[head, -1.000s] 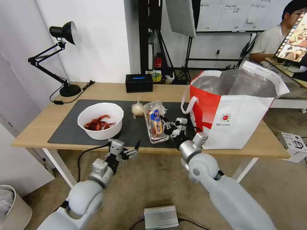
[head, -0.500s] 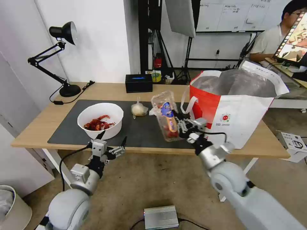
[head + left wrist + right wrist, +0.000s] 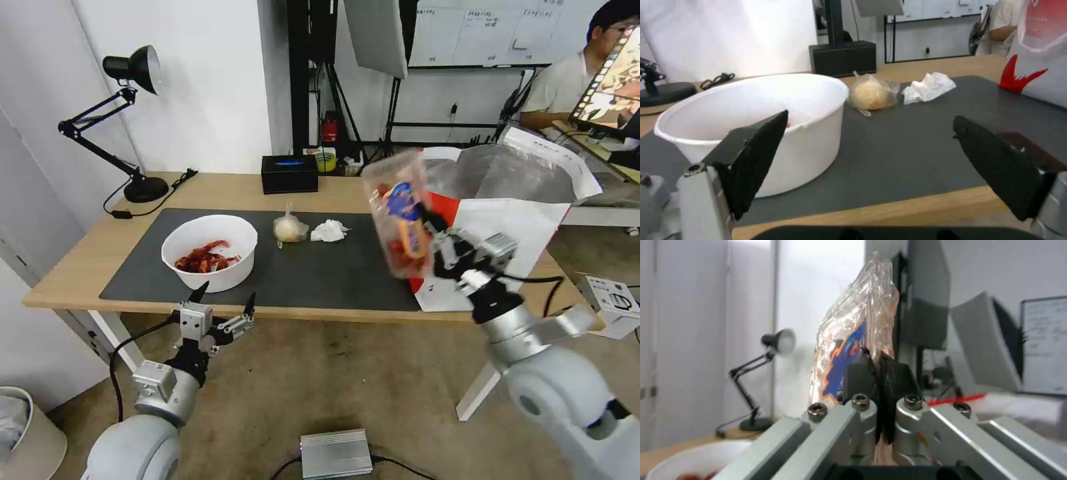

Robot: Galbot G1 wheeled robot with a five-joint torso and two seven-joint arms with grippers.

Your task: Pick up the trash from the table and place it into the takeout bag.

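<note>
Light-wood table [image 3: 80,263], dark mat [image 3: 320,270] – bowl [image 3: 209,252], knotted bag [image 3: 289,228], tissue [image 3: 329,231] on it. Right gripper [image 3: 437,241] clamped on clamshell tray [image 3: 399,223] beside takeout bag [image 3: 507,253]. Left gripper [image 3: 223,301] spread wide – just in front of table edge.

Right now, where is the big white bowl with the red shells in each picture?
Head view: the white bowl sits on the dark mat's left part, just beyond the open left gripper.
Left wrist view: it stands close behind one black finger.
Right wrist view: its rim peeks in at a lower corner.
Shared landmark: the black desk lamp.
</note>
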